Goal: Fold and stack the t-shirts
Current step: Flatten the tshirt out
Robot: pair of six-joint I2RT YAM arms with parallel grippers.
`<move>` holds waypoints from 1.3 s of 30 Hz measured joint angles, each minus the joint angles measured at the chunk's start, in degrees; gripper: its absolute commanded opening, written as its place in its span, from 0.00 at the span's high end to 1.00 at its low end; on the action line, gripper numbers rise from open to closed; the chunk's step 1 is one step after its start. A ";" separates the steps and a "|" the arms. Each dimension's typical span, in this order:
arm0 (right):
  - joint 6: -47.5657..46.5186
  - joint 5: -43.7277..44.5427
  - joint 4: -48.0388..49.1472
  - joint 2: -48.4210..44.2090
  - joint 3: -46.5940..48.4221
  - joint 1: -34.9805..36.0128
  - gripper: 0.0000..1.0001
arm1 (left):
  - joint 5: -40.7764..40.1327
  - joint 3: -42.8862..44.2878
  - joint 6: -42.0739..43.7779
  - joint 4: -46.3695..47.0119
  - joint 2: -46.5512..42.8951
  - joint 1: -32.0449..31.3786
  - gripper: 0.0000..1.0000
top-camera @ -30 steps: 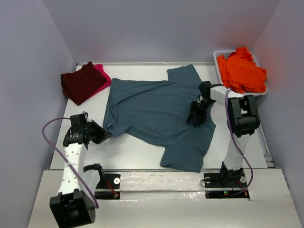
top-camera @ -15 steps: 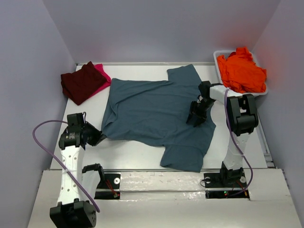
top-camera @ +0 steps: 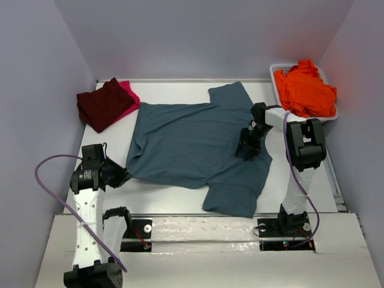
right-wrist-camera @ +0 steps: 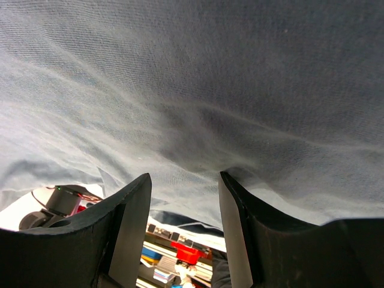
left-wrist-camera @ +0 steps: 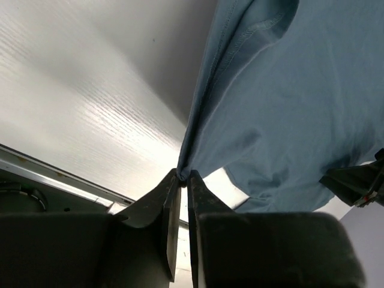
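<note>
Black fingers of the left gripper (left-wrist-camera: 183,174), almost touching, pinched the near-left corner of the teal-blue t-shirt (top-camera: 192,144), which lay spread across the middle of the table (top-camera: 162,192). Further in, the right gripper (right-wrist-camera: 185,177) pressed on its right side, fingers well apart, holding nothing. At the far left the maroon t-shirt (top-camera: 102,103) lay folded atop the pink t-shirt (top-camera: 129,93). At the far right the orange t-shirt (top-camera: 306,90) was heaped in the white tub (top-camera: 274,75).
</note>
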 measured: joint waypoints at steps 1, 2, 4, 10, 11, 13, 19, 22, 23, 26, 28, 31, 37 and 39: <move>0.00 -0.02 0.00 0.00 0.00 -0.02 0.45 | -0.13 0.35 -0.02 -0.17 0.00 0.00 0.71; -0.04 -0.07 -0.02 0.00 0.00 -0.02 0.45 | -0.28 0.83 0.00 -0.44 0.00 0.00 0.59; -0.04 -0.20 -0.02 0.00 0.00 -0.02 0.45 | -0.74 1.64 0.00 -1.01 -0.13 0.00 0.51; -0.07 -0.24 -0.02 0.00 0.00 -0.02 0.45 | -2.29 3.93 -0.68 -2.60 -0.39 0.00 0.25; -0.07 -0.24 -0.02 0.00 0.00 -0.02 0.45 | -2.73 4.57 -0.72 -3.13 -0.39 0.00 0.25; -0.07 -0.24 -0.02 0.00 0.00 -0.02 0.45 | -2.99 5.38 -0.66 -3.30 -0.42 0.00 0.25; -0.07 -0.20 -0.07 0.00 0.00 -0.02 0.45 | -3.13 7.85 1.07 -0.55 2.86 -0.07 0.32; -0.07 -0.22 -0.07 0.00 0.00 -0.02 0.45 | -2.08 8.22 2.21 4.02 7.63 -0.46 0.32; -0.07 -0.22 -0.07 0.00 0.00 -0.02 0.45 | -1.20 8.50 3.04 6.78 11.13 -0.57 0.33; -0.07 -0.22 -0.09 -0.02 0.00 -0.02 0.45 | 0.24 9.38 5.22 11.80 19.12 -0.98 0.33; -0.04 -0.20 -0.09 -0.02 0.00 -0.02 0.45 | 1.27 9.70 7.10 15.87 27.41 -1.11 0.34; -0.04 -0.22 -0.09 -0.04 0.00 -0.02 0.45 | 3.28 11.19 9.70 19.74 36.44 -1.31 0.35; -0.04 -0.22 0.11 -0.33 -0.35 -0.02 0.45 | 6.23 22.01 14.60 24.48 51.43 -4.28 0.36; -0.04 -0.22 0.13 -0.57 -0.57 -0.02 0.45 | 6.86 26.34 15.89 25.05 54.75 -5.51 0.37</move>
